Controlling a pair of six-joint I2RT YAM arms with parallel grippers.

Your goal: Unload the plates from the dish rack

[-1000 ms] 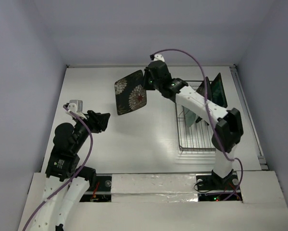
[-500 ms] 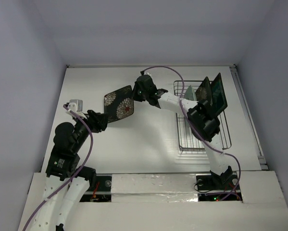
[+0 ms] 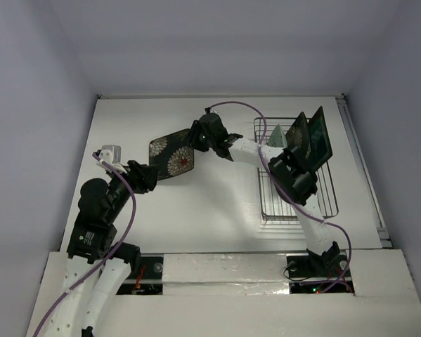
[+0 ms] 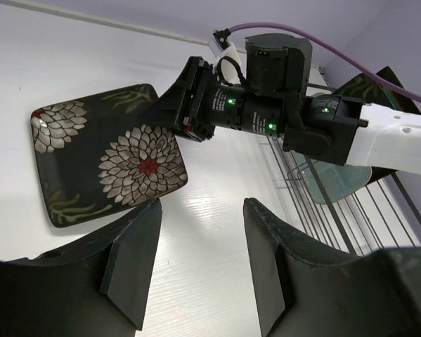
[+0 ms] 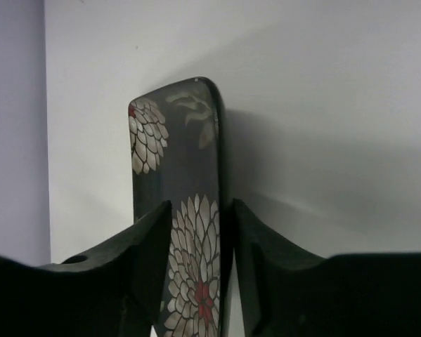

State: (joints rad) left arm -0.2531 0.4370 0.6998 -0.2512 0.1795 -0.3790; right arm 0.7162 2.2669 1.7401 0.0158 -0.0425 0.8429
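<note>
- The left gripper (image 4: 203, 209) waits nearest the arm bases. Its fingers are apart with nothing between them, and it is aimed at the near edge of the flowered plate (image 4: 112, 165).
- The left arm is folded close to its base, forearm angled up and to the right.
- That plate lies face up and low on the left-centre of the table (image 3: 196, 210), well clear of the rack. I cannot tell whether its whole underside is resting there.
- The right gripper (image 5: 201, 205) straddles the plate's far right corner, one finger over the face and one under. Whether they are pinching or already slack, I cannot tell.
- To finish well, I judge the plate should sit flat before the fingers spread. The gripper should then draw back along the plate's plane, so the lower finger does not flip or drag it.
- The right arm reaches leftward across the table, elbow raised above the dish rack (image 3: 294, 207), wrist rolled sideways.
- Farthest, the rack holds three upright plates: the mint-green plate (image 3: 276, 135), a dark plate (image 3: 299, 137) and the teal-centred plate (image 3: 321, 133).
</note>
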